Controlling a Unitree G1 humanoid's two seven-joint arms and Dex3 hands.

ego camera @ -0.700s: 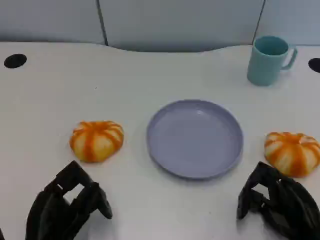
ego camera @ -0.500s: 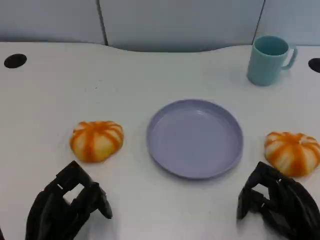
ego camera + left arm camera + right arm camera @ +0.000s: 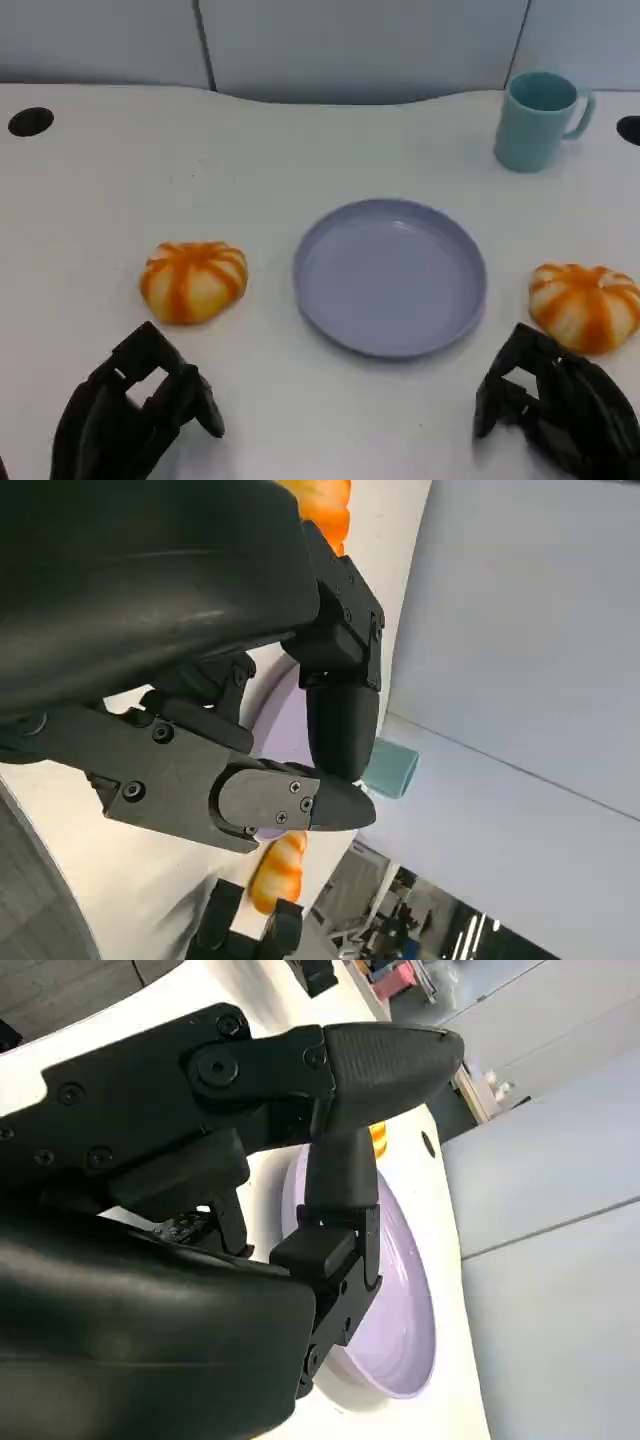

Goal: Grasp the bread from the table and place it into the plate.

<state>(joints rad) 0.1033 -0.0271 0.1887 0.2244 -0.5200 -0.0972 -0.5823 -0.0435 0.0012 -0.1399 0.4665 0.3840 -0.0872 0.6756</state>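
Observation:
A lilac plate (image 3: pixel 390 275) lies in the middle of the white table. One orange-striped bread (image 3: pixel 193 281) sits to its left, a second bread (image 3: pixel 584 306) to its right. My left hand (image 3: pixel 135 410) hovers near the front edge, just in front of the left bread, holding nothing with its fingers closed. My right hand (image 3: pixel 555 410) is in front of the right bread and close to it, also holding nothing. In the left wrist view the fingers (image 3: pixel 290 800) reach out over the plate (image 3: pixel 285 710). In the right wrist view the fingers (image 3: pixel 350 1070) point over the plate (image 3: pixel 400 1310).
A teal cup (image 3: pixel 540 120) stands at the back right, well behind the plate. Two dark cable holes (image 3: pixel 30 121) (image 3: pixel 630 128) mark the table's far corners. A grey partition wall runs behind the table.

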